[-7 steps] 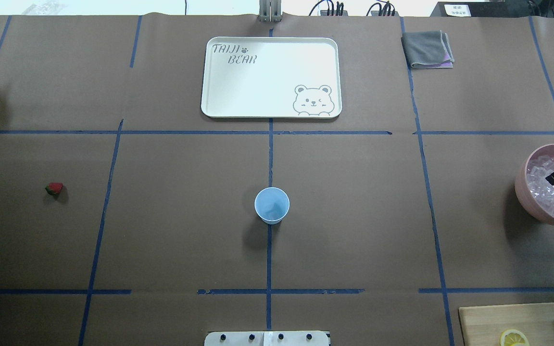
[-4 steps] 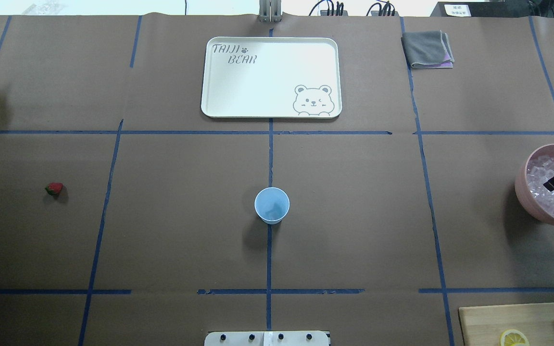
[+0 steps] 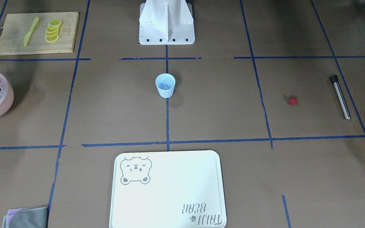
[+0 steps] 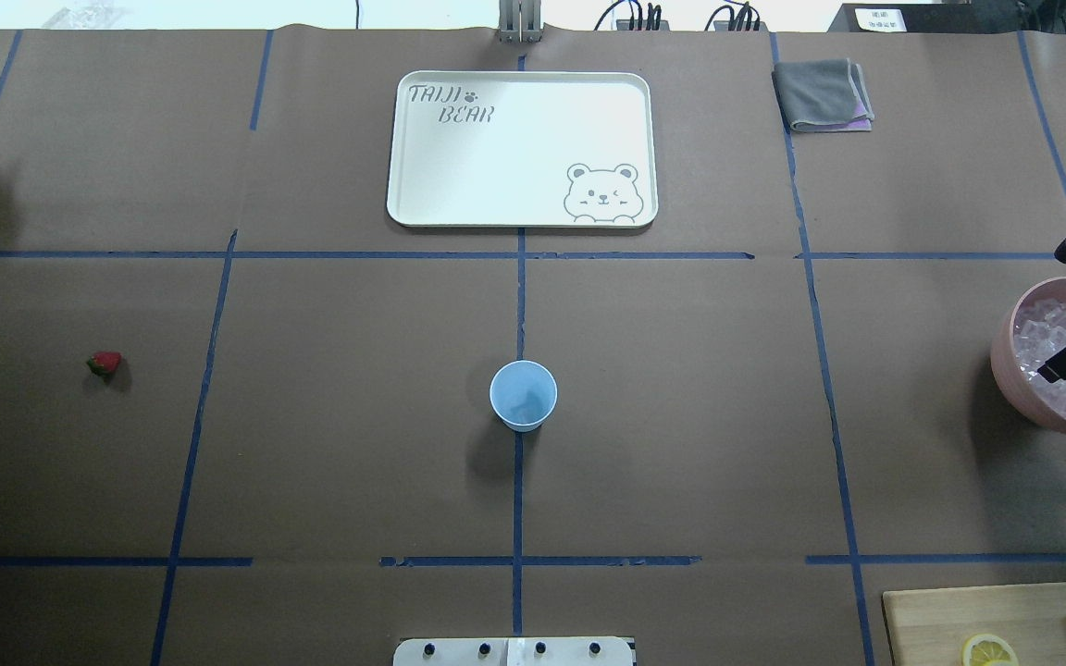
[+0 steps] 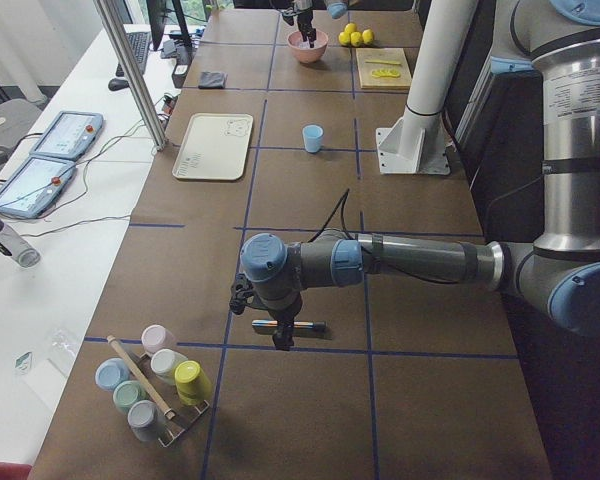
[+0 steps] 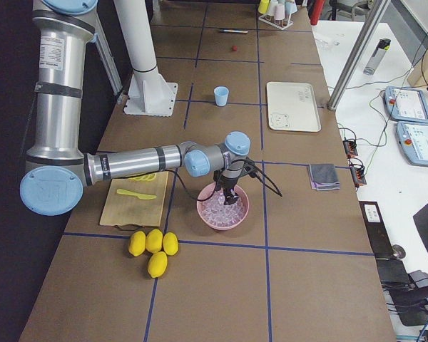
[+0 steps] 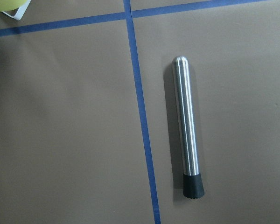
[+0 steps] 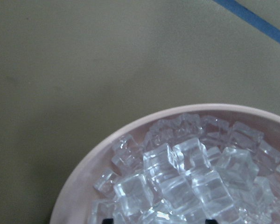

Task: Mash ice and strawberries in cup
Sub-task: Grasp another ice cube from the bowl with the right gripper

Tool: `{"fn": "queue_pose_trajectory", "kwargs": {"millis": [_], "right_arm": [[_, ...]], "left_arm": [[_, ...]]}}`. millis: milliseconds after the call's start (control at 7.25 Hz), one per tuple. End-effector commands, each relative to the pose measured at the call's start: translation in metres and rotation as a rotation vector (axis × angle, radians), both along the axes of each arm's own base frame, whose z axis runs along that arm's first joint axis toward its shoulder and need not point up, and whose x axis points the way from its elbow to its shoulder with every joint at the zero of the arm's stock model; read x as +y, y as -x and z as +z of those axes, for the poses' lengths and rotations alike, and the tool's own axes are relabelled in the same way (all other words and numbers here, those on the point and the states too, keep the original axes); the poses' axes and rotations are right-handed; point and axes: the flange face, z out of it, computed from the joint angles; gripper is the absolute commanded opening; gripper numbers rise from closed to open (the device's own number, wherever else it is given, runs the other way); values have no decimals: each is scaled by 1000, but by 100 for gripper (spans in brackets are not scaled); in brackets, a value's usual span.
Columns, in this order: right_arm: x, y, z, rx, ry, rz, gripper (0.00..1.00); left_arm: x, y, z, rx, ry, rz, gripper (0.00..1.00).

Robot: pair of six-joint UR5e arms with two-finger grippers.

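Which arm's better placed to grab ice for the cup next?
The right. The right gripper hangs open over the pink bowl of ice. The left gripper hangs at the table's opposite end, above the steel rod, far from the bowl.

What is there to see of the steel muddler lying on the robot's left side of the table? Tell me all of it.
The muddler is a slim, straight rod of brushed steel, domed at one end, with a short black flared cap, rubber by its look, at the other. It lies flat on the brown paper, alongside a blue tape line without touching it. It looks whole and clean. Nothing grips it; only the paper touches it.
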Motion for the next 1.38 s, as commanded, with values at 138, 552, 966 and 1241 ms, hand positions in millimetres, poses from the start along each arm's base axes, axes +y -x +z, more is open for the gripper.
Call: {"fn": "queue_pose_trajectory", "kwargs": {"millis": [138,552,966,1241], "right_arm": [[1,0,5,11,7,-2,44],[1,-1,3,9,3,-3,3],[-14,-25,-62,-45,-5,168,0],[-43,-11,-146,-121,82,403,0]], "left_arm": [[-1,0,-2,0,-3,-1,100],[-1,0,-3,0,-7,0,100],[-1,0,-5,2,-9,-2,100],[-1,-1,-5,0,-8,-1,100]]}}
